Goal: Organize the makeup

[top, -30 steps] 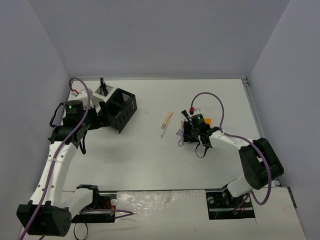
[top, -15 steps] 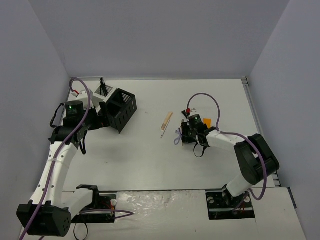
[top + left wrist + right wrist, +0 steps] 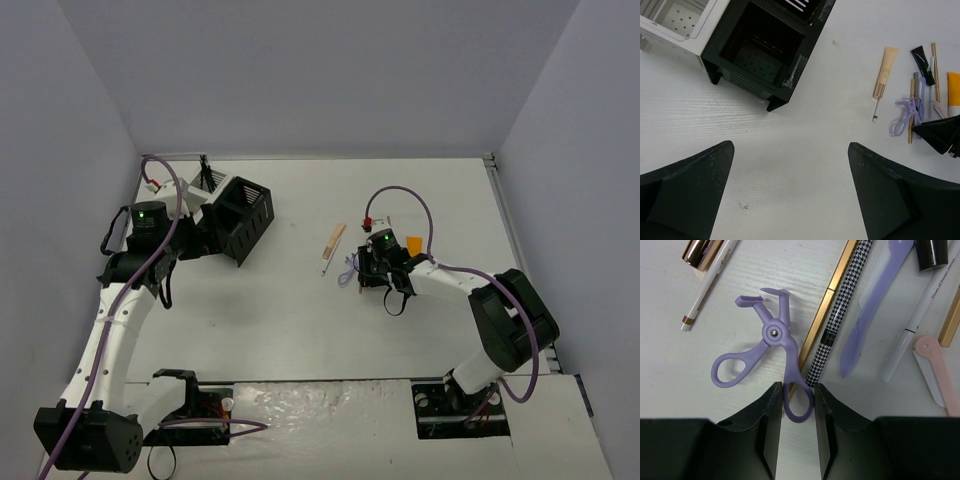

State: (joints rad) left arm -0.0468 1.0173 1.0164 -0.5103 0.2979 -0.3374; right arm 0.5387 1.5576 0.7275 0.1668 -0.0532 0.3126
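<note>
White table point(image 3: 280, 310): fills the top view, grey walls on three sides.

Left arm point(image 3: 120, 310): up the left edge of the top view. Right arm point(image 3: 490, 320): bent in from lower right toward centre.

Black mesh compartment box point(image 3: 240, 218): upper left of the top view, set askew, open inside visible from the left wrist. Against it, further up-left, white perforated compartment box point(image 3: 200, 190).

Left gripper point(image 3: 790, 195): spread wide, nothing between the fingers, over bare table just below the black box in the left wrist view.

Right gripper point(image 3: 797, 400): low over the makeup, just right of centre in the top view. Fingers drawn narrow on either side of the lower loop of the lilac plastic scissor-shaped piece point(image 3: 774, 334), gap filled by that loop. True pinch or bare touch: cannot tell.

Lilac piece: flat on the table, second loop out to the left in the right wrist view.

Just right of it, side by side:
- gold pencil and houndstooth pencil point(image 3: 840, 315)
- flat lilac spatula point(image 3: 870, 310)
- thin white pen point(image 3: 915, 325)
- pale pink flat stick point(image 3: 932, 365)

Orange tube point(image 3: 953, 92): right edge of the left wrist view.

Apart, upper left of the cluster: beige flat tube with gold cap point(image 3: 886, 65), touching thin white pencil with brown tip point(image 3: 705, 292).
</note>
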